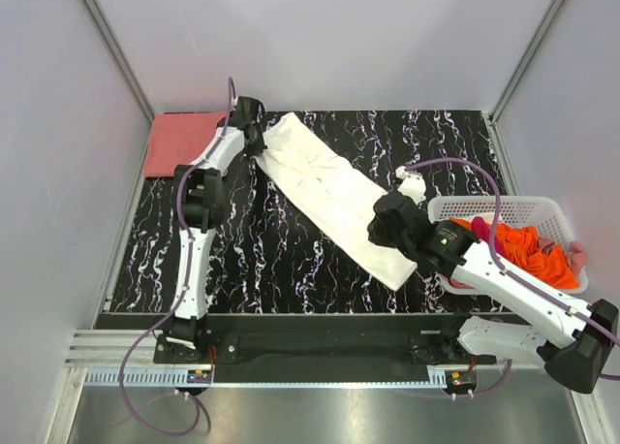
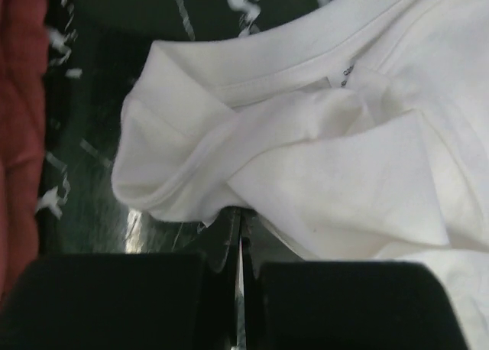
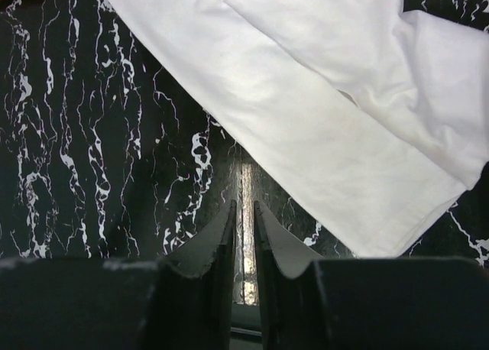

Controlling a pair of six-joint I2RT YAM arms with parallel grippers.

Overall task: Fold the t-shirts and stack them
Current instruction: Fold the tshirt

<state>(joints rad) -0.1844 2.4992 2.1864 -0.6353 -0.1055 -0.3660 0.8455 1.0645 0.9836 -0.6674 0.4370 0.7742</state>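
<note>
The cream-white t-shirt [image 1: 329, 197] lies folded into a long strip, running diagonally from far left to near right on the black marble table. My left gripper [image 1: 258, 142] is at its collar end. In the left wrist view the jaws [image 2: 241, 212] are shut at the bunched edge of the shirt [image 2: 336, 144]. My right gripper [image 1: 380, 233] hovers at the shirt's hem end. In the right wrist view it [image 3: 244, 206] is shut and empty over bare table, just short of the shirt's edge [image 3: 321, 128]. A salmon-pink t-shirt [image 1: 182, 142] lies flat at the far left.
A white slatted basket [image 1: 484, 204] stands at the right and holds an orange shirt [image 1: 528, 250], a magenta one [image 1: 481, 229] and a dusty pink one [image 1: 578, 255]. The salmon-pink shirt [image 2: 19, 121] also shows at the left of the left wrist view. Grey walls enclose the table.
</note>
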